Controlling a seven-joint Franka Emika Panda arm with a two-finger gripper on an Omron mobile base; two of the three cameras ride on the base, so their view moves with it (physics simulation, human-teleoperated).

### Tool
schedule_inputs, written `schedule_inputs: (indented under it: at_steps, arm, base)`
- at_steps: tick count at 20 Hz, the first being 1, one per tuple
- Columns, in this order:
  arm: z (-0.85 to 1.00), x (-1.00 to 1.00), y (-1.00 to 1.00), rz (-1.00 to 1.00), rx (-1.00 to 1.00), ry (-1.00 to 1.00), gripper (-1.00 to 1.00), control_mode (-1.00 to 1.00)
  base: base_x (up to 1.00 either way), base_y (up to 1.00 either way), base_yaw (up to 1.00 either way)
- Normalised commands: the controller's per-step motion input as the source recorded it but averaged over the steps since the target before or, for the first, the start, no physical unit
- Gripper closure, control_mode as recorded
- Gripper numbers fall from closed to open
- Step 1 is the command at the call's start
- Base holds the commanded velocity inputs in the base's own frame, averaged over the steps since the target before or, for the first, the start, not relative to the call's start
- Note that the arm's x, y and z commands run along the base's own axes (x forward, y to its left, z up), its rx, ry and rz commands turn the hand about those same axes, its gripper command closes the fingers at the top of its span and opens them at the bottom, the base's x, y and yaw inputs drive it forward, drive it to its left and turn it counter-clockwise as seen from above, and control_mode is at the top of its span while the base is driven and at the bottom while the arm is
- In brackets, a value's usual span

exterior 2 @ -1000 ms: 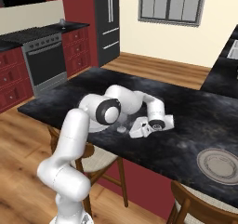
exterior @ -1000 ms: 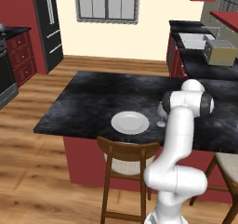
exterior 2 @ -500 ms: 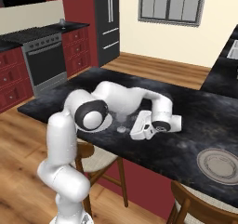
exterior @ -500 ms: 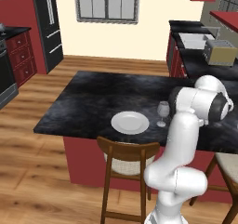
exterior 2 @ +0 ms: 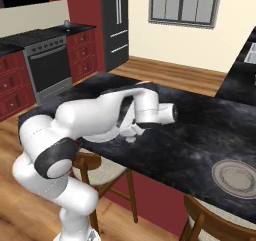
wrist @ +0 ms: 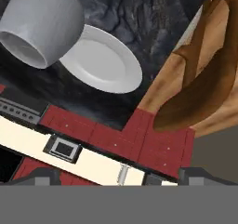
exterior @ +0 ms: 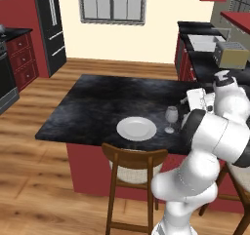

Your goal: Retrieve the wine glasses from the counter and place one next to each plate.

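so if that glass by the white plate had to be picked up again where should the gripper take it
Probably at the bowl of the glass, coming in level from the robot's side. It stands upright on the counter with a thin stem, and the white plate lies close on its other side.

The left base view is looking forward and down from behind the arm's left side, taking in the counter (exterior: 112, 105), the white plate (exterior: 136, 128) and a wine glass (exterior: 171, 117) just short of the hand. The right base view is looking from the opposite rear side across the same counter, reaching the patterned plate (exterior 2: 235, 177) far from the hand. The hand view is sitting very close and rolled over, facing the glass bowl and white plate that the left view is also showing.
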Motion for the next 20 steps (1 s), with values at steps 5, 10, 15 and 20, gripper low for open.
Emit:
schedule_inputs:
  at_steps: [5,10,15,20]
  arm:
    - [1.0,-0.42,0.54,0.0,0.08,-0.19,-1.0,-1.0]
    - [0.6,-0.07,0.56,0.0,0.17,-0.11,-1.0,-1.0]
    - [0.33,-0.06,0.77,0.04,0.17,-0.1,-1.0,-1.0]
    - [0.37,-0.14,0.33,0.0,0.05,-0.13,-1.0,-1.0]
  base:
    - [0.0,0.0,0.0]
    - [0.0,0.0,0.0]
    - [0.0,0.0,0.0]
    - [0.0,0.0,0.0]
